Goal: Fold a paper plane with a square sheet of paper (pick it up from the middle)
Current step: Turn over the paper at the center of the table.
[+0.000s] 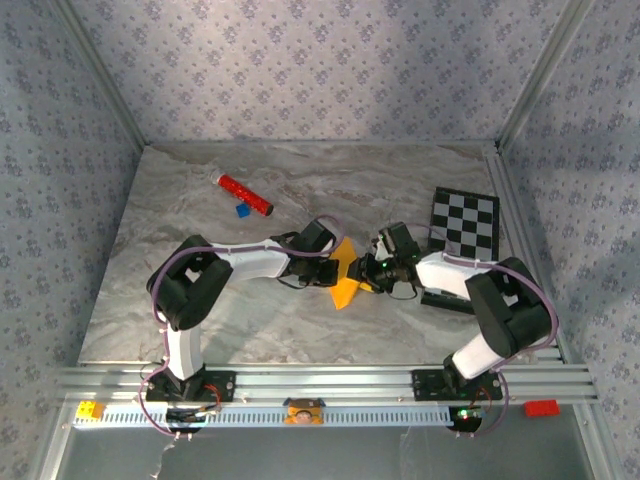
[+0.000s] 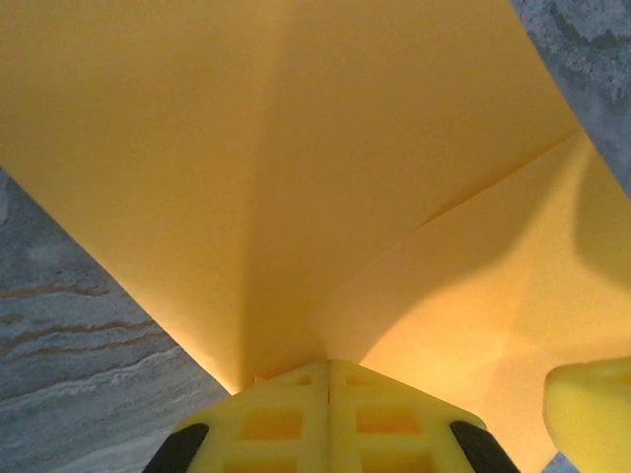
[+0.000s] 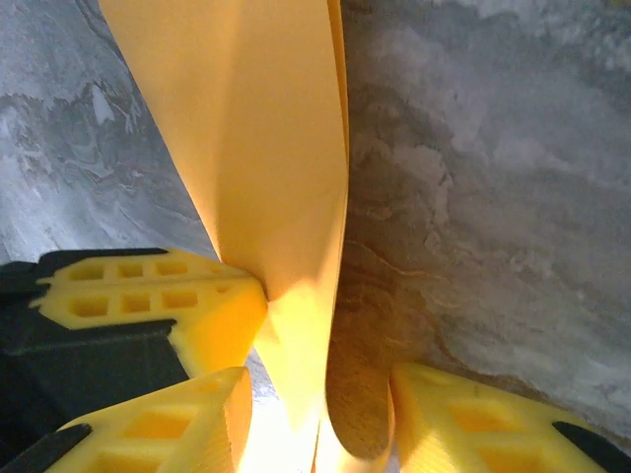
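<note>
Folded orange-yellow paper (image 1: pixel 345 290) is located near the middle of the grey marbled table (image 1: pixel 212 322), between the two arms, and is raised off the surface at its held portion. In the top view it reads as a narrow pointed shape with its tip toward the near edge. Left gripper (image 2: pixel 330 394): fingers pressed together, pinching the paper along a fold. The left wrist view shows the sheet fanning away from the closed pads, with a centre crease and a diagonal crease visible. Right gripper (image 3: pixel 315 419): fingers spread. A folded edge of the paper passes down through the gap, curling against the right-hand finger and apart from the left-hand one. Contact with the left-hand finger is not seen. No clamping by this gripper is observed. In the right wrist view the other arm's closed fingers (image 3: pixel 148 296) meet the paper from the left, just beside the right gripper. Other items noted: a red cylinder (image 1: pixel 245 195) lies at the far left of the table with a small blue object (image 1: pixel 241 211) just beside it, and a black-and-white checkered board (image 1: pixel 465 222) lies at the far right. All three are well apart from the paper.
</note>
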You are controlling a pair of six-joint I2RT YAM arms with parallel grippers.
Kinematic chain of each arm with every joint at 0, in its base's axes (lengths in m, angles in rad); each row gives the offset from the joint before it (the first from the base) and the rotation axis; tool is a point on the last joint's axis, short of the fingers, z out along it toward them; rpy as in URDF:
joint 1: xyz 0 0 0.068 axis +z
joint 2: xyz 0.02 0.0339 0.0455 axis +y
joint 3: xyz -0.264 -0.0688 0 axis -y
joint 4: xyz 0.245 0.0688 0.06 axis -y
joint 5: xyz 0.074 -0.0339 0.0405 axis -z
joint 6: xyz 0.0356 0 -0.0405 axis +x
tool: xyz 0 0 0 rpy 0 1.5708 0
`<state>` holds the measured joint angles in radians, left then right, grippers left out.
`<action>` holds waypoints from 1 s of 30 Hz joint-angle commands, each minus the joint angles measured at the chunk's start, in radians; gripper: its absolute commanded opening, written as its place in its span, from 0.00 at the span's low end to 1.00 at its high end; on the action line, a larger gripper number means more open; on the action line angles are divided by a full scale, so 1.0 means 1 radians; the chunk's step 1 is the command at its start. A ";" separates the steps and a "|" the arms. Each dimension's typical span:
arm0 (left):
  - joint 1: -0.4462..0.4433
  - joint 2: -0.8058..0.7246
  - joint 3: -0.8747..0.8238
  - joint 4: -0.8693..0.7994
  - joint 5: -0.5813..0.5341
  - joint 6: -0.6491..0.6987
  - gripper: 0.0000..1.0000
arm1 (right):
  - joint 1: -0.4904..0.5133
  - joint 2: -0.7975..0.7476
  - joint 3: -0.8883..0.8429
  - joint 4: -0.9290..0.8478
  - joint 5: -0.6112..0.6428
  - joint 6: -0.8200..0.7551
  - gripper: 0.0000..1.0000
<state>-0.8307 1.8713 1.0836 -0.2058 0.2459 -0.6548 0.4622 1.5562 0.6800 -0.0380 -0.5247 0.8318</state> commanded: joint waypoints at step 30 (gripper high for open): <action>-0.016 0.024 -0.026 -0.020 -0.008 -0.009 0.03 | -0.103 0.146 0.081 0.056 -0.196 -0.148 0.35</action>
<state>-0.8333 1.8713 1.0794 -0.1974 0.2462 -0.6556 0.3660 1.6814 0.7380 0.0418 -0.6895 0.7185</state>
